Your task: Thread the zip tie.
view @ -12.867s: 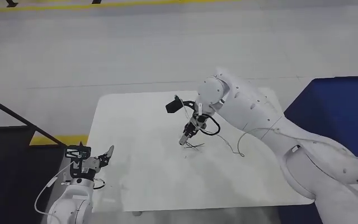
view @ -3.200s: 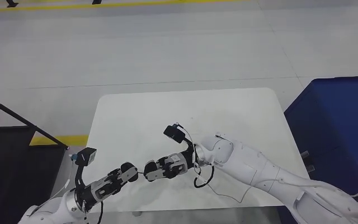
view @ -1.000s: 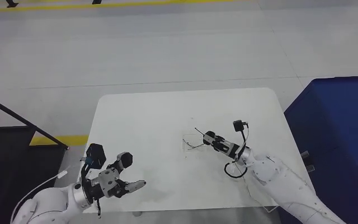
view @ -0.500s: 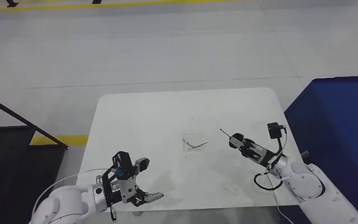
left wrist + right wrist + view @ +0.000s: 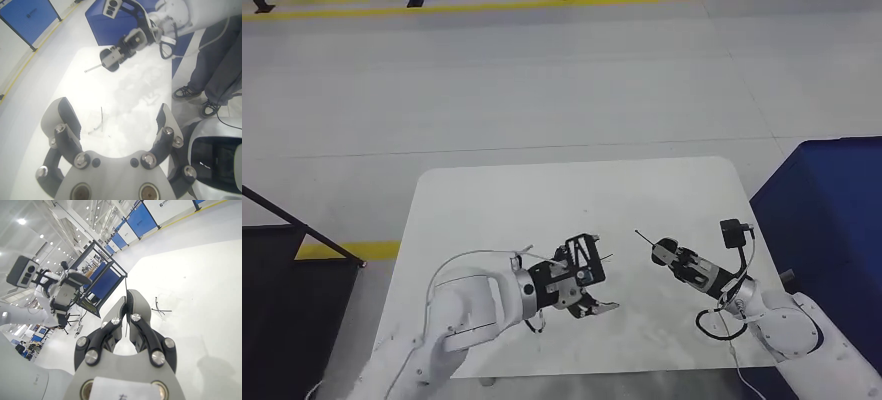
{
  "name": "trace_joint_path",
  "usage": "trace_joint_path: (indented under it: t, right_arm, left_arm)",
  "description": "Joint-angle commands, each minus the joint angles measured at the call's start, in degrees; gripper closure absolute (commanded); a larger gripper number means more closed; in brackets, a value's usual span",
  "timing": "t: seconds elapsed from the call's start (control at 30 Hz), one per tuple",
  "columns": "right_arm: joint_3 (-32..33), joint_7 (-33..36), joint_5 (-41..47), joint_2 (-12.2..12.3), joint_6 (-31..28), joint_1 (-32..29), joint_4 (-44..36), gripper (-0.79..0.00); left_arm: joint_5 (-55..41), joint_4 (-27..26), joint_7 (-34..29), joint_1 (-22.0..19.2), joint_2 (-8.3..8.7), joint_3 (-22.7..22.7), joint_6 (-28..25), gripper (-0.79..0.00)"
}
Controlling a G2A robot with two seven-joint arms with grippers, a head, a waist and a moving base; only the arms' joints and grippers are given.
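Note:
My right gripper [image 5: 660, 250] is shut on a thin black zip tie [image 5: 642, 237] and holds it in the air over the right part of the white table [image 5: 492, 200]. The tie's free end sticks out past the fingertips [image 5: 130, 298]; in the right wrist view the strip [image 5: 125, 285] runs up between the closed pads. Several loose black zip ties [image 5: 158, 309] lie crossed near the table's middle. My left gripper [image 5: 592, 305] is open high above the table near that pile [image 5: 101, 121], with nothing between its fingers [image 5: 68, 113]. The right gripper [image 5: 110, 60] shows farther off.
A blue cabinet [image 5: 832, 200] stands off the table's right side. The table's near edge [image 5: 642, 372] runs close below both arms. The left and far parts of the tabletop are bare.
My left arm has swung from the table's near left corner to the middle, over the loose ties, still open. My right gripper moved right with its tie a second ago and now holds still.

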Motion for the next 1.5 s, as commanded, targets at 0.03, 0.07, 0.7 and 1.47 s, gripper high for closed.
trace_joint_path:
  t: [0.03,0.07,0.7,1.47]
  right_arm:
    - [0.0,0.0,0.0,0.0,0.0,0.0,0.0,0.000]
    - [0.0,0.0,0.0,0.0,0.0,0.0,0.0,0.000]
    - [0.0,0.0,0.0,0.0,0.0,0.0,0.0,0.000]
    - [0.0,0.0,0.0,0.0,0.0,0.0,0.0,0.000]
  left_arm:
    - [-1.7,9.4,3.5,-8.8,-2.78,5.4,6.0,-0.785]
    - [-1.7,9.4,3.5,-8.8,-2.78,5.4,6.0,-0.785]
    - [-7.6,13.4,-1.7,-10.1,-3.74,7.1,6.3,-0.785]
    - [-11.0,24.3,-20.9,-18.0,-8.67,15.3,22.7,-0.523]
